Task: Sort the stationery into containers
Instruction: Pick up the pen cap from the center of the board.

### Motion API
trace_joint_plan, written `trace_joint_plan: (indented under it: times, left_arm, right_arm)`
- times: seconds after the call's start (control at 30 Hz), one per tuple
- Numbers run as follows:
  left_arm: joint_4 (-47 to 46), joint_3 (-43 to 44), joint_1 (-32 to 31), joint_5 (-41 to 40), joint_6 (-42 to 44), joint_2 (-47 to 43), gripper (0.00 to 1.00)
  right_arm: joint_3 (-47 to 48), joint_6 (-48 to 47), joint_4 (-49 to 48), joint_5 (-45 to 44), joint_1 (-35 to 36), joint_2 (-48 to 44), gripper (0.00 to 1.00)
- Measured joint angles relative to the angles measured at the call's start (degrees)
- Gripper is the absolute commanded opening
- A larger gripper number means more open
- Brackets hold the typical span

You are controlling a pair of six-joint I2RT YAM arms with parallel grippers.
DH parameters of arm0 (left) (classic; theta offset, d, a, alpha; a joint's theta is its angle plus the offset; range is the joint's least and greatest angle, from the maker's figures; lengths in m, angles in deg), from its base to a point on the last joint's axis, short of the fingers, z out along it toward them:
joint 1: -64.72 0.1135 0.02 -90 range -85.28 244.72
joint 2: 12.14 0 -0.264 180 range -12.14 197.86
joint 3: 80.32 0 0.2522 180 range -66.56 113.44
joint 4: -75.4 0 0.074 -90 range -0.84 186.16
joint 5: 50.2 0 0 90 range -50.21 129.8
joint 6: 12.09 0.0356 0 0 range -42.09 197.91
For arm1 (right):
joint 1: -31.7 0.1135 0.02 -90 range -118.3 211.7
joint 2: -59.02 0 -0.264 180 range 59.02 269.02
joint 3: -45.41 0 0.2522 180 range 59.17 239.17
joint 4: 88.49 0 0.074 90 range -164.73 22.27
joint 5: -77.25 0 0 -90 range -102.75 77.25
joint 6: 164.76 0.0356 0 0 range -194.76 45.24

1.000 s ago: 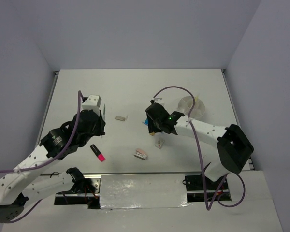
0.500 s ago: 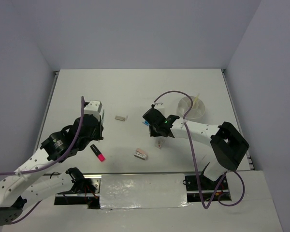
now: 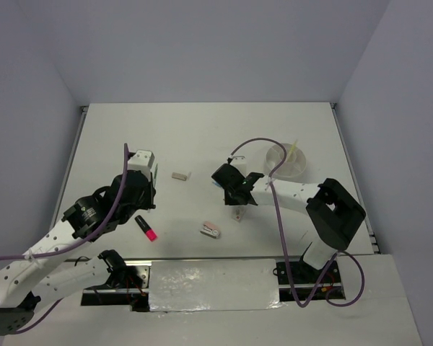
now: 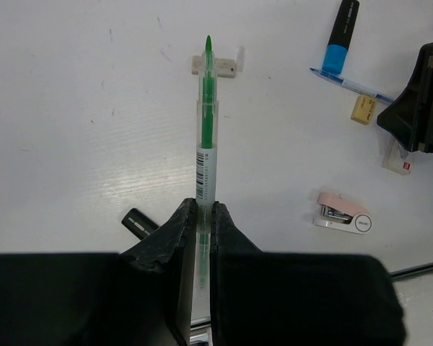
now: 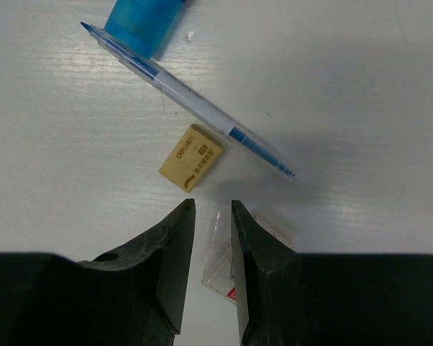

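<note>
Clamping the left gripper (image 4: 202, 216) tight on the green pen (image 4: 206, 137), tip pointing to 12 o'clock, likely for carrying to the white tub (image 3: 287, 160) at 2 o'clock on the bench (image 3: 202, 137). Hovering the right gripper (image 5: 211, 245), partly open and empty, over a clear packet (image 5: 218, 254), probably lining up a pick.

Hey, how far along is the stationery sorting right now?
Early. Done: only a yellow pen sticks out of the tub. In hand: the left gripper clamps a green pen; the right gripper hangs low over a clear packet, grip unclear. Left on the table: tan eraser, blue pen, blue marker, pink stapler, pink highlighter, whitish eraser.
</note>
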Motion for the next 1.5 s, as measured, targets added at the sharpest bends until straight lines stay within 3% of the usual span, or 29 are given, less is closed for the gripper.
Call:
trace_joint_plan:
  times: [0.67,0.87,0.93,1.07,1.3,1.5]
  left_arm:
    - [-0.17,0.00,0.00,1.05,1.05,-0.76,0.00]
    - [-0.39,-0.02,0.00,1.40,1.07,-1.05,0.00]
    - [-0.39,-0.02,0.00,1.42,1.07,-1.33,0.00]
    - [-0.42,-0.02,0.00,1.42,1.07,-1.64,0.00]
    - [-0.42,-0.02,0.00,1.55,1.03,-1.84,0.00]
    - [-1.53,-0.02,0.00,4.28,-0.63,-3.78,0.00]
  right_arm:
    - [-1.84,2.47,0.00,0.02,1.97,2.38,0.31]
    - [-1.79,2.82,-0.20,-0.11,2.14,3.06,0.23]
    - [-1.79,2.91,-0.20,-0.15,2.32,3.06,0.12]
    - [-1.79,3.48,-0.15,-0.66,2.84,3.06,0.06]
    - [-1.79,3.56,-0.61,0.31,3.87,1.31,0.00]
    - [-0.26,2.47,-2.38,-0.28,4.07,-7.76,0.00]
